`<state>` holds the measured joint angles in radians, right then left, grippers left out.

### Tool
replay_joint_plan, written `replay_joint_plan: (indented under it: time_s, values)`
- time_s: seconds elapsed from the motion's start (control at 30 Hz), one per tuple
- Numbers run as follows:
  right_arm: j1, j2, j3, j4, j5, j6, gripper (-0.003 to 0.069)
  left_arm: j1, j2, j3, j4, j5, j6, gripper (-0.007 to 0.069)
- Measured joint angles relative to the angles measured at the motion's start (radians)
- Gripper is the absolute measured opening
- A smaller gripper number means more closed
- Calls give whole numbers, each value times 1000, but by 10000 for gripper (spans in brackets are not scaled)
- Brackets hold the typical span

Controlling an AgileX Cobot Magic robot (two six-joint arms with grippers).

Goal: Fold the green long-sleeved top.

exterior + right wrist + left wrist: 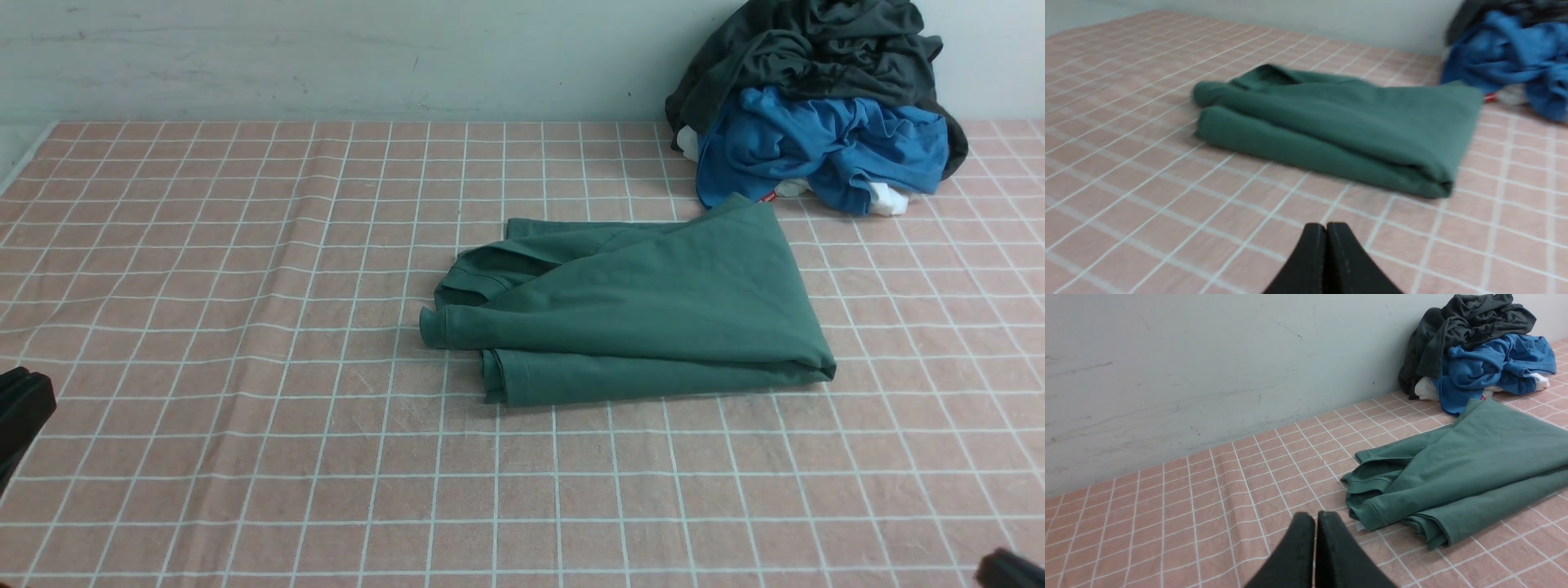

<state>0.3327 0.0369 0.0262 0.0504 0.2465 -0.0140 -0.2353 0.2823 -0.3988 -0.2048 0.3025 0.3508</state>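
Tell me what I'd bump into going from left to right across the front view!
Left gripper → green long-sleeved top → pile with the blue garment and dark grey garment → right gripper.

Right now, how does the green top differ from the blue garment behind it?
The green top lies folded into a flat bundle near the table's middle; the blue garment is crumpled in a heap by the wall. The green top lies uncovered, while the blue garment has a dark garment draped on it. Both rest on the checked cloth.
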Motion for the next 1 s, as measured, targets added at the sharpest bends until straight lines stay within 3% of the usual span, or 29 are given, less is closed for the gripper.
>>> replay_joint_plan:
  time_s: [0.03,0.1,0.17,0.3,1.0]
  values:
    - [-11,-13,0,0,3,0,-13,0,0,0,0,0,0,-3]
    - [-153,-44,0,1,31,0,-13,0,0,0,-1,-2,0,-3]
    - [-237,-48,0,2,62,3,-13,0,0,0,1,-1,0,-3]
    - [-325,-48,-1,2,103,2,-13,0,1,0,1,-2,0,-3]
    - [-345,-48,-2,1,110,-34,-13,-1,-10,11,1,-14,0,-3]
